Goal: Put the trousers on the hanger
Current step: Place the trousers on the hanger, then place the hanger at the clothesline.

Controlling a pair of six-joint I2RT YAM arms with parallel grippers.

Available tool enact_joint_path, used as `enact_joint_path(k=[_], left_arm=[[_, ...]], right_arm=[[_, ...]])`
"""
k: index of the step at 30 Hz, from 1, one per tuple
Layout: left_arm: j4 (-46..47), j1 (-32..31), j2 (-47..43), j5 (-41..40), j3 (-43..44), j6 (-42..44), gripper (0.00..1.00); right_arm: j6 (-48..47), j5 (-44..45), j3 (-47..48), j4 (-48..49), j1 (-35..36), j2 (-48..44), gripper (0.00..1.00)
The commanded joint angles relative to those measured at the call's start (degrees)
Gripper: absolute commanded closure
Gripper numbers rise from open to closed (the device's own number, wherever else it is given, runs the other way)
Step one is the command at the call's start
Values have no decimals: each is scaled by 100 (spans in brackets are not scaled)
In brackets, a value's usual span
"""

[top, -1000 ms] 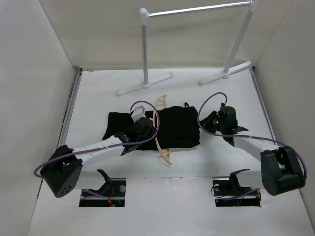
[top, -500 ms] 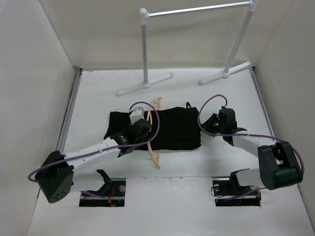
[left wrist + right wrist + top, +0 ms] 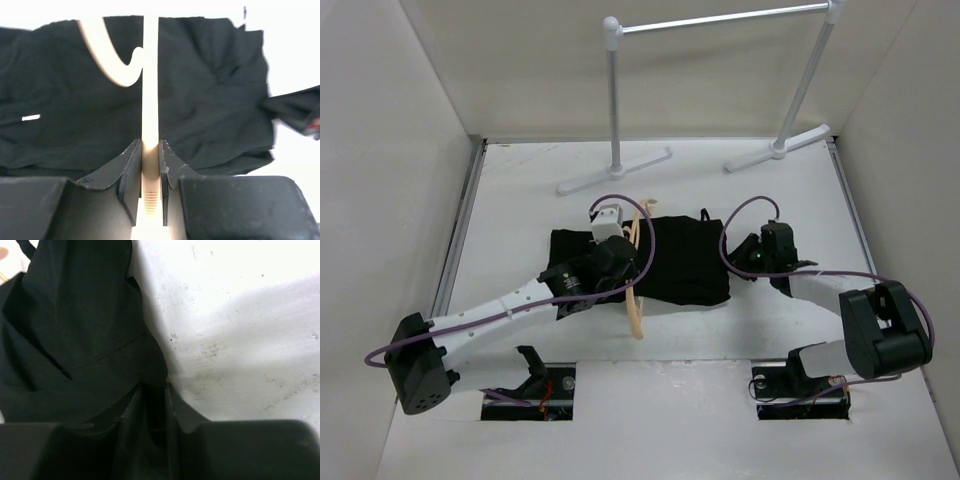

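Note:
The black trousers (image 3: pixel 685 262) lie folded flat in the middle of the table. The tan wooden hanger (image 3: pixel 637 300) is held over their left part, running near to far. My left gripper (image 3: pixel 616 258) is shut on the hanger's straight bar (image 3: pixel 150 90), with the curved hook (image 3: pixel 112 65) over the cloth (image 3: pixel 215 90). My right gripper (image 3: pixel 748 254) sits at the trousers' right edge. In the right wrist view it (image 3: pixel 155 392) is opening at a fold of the black cloth (image 3: pixel 75 340).
A white-and-grey rail stand (image 3: pixel 614 100) stands at the back, its feet on the far part of the table. White walls close in left, right and behind. Two cut-outs (image 3: pixel 528 388) (image 3: pixel 800 385) lie at the near edge by the arm bases.
My left arm has lifted the hanger; its near end swung left, so it is straighter over the trousers. The trousers' left edge shifted slightly right. My right gripper stays at the right edge.

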Motion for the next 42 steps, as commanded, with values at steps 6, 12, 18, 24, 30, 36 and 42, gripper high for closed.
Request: enact_joint_path(k=[6, 12, 18, 24, 30, 36, 42], left_arm=[[2, -248, -215, -507, 954, 278, 100], [-95, -441, -181, -507, 1823, 620, 100], [115, -582, 65, -516, 2457, 1069, 100], [695, -608, 338, -489, 2528, 1271, 100], [1021, -696, 470, -507, 2475, 1324, 100], [1083, -740, 453, -489, 2361, 1280, 100], [1118, -801, 435, -507, 2273, 1201, 100]], right_arm=[[-46, 148, 68, -457, 78, -1005, 37], [-371, 411, 691, -1696, 227, -2613, 28], [-600, 44, 1570, -2111, 1086, -3565, 73], [-293, 95, 2292, -1200, 2932, -3153, 57], [-82, 78, 2617, -459, 3751, -2204, 43], [-134, 253, 2644, -362, 4138, -1825, 39], [-170, 210, 2653, 59, 4279, -1509, 39]])
